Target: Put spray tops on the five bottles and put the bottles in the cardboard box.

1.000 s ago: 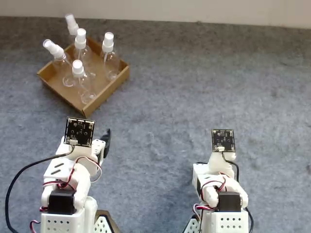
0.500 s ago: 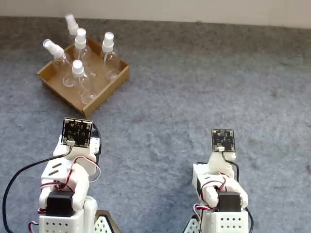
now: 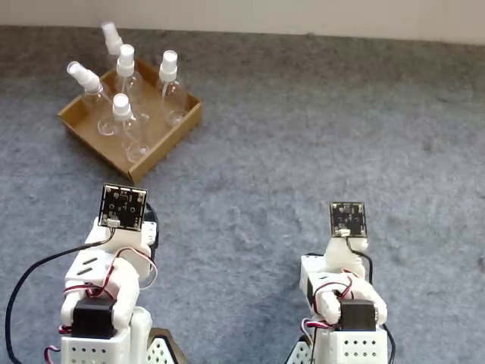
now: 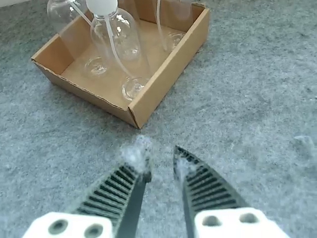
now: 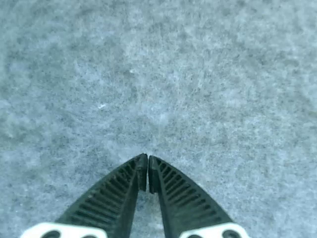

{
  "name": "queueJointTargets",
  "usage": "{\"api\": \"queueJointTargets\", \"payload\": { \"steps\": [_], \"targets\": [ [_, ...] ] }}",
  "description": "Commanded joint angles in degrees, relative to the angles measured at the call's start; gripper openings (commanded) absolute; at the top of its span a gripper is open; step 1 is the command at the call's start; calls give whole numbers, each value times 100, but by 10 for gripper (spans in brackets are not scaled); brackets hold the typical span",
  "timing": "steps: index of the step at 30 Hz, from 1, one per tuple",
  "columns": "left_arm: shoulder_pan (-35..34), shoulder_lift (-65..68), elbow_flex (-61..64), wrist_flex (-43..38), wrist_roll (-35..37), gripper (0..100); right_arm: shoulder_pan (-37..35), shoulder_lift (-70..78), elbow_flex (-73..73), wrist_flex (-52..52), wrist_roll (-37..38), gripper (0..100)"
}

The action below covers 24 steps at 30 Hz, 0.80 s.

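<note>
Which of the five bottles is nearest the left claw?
The bottle by the box's near wall, closest to the left claw; the other four stand farther back.

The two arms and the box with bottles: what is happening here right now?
Nothing is being held. The five bottles, each with a white spray top, are gathered in the cardboard box. The left gripper hangs slightly open and empty over the grey carpet, near a corner of the box. The right gripper is shut and empty over the carpet. The task looks nearly done.
</note>
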Motion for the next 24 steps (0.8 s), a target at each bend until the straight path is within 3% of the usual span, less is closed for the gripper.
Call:
{"api": "queueJointTargets", "payload": {
  "steps": [1, 24],
  "targets": [
    [75, -48, -312, 9, 62, 24, 75, -66, 796, 31, 53, 12],
    [-347, -48, -259, 264, 70, 24, 75, -66, 796, 31, 53, 12]
  ]
}}
